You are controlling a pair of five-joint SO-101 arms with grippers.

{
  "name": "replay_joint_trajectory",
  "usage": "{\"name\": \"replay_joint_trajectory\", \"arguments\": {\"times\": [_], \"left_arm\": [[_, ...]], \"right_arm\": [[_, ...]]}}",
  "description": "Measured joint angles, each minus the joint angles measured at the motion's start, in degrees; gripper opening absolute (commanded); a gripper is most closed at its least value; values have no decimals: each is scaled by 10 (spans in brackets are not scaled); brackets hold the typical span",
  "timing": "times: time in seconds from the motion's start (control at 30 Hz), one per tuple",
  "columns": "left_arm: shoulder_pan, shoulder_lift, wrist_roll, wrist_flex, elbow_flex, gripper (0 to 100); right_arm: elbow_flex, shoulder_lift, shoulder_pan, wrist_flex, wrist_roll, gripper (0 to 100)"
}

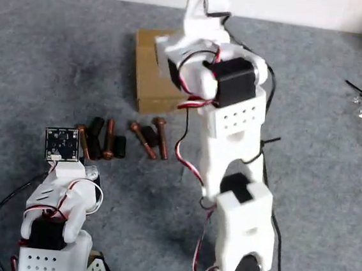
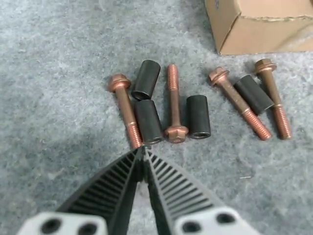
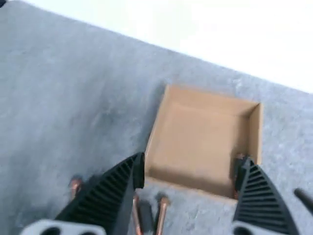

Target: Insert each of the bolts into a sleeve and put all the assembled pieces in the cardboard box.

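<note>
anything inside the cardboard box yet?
Yes: in the right wrist view a copper bolt shows at the right side of the cardboard box, partly hidden. One near corner is hidden behind a finger of the open right gripper. Four bolts and four sleeves lie outside on the table.

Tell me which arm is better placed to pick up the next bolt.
Left. The left tool, shut, points at the threaded end of the nearest bolt, beside a sleeve. The right tool hangs open above the cardboard box, farther off.

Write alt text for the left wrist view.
Four copper bolts and four black sleeves lie loose, none assembled, on grey carpet just ahead of the left gripper, its jaws shut. A corner of the cardboard box sits beyond them.
</note>
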Motion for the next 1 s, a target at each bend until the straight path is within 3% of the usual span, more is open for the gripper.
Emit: {"name": "replay_joint_trajectory", "arguments": {"times": [0.33,0.57,1.0], "left_arm": [[0,0,0,0,0,5],[-23,0,0,-2,0,5],[-23,0,0,-2,0,5]], "right_arm": [[307,-191,-59,1,0,275],[495,-241,-97,-3,0,275],[811,-242,-141,-216,0,275]]}}
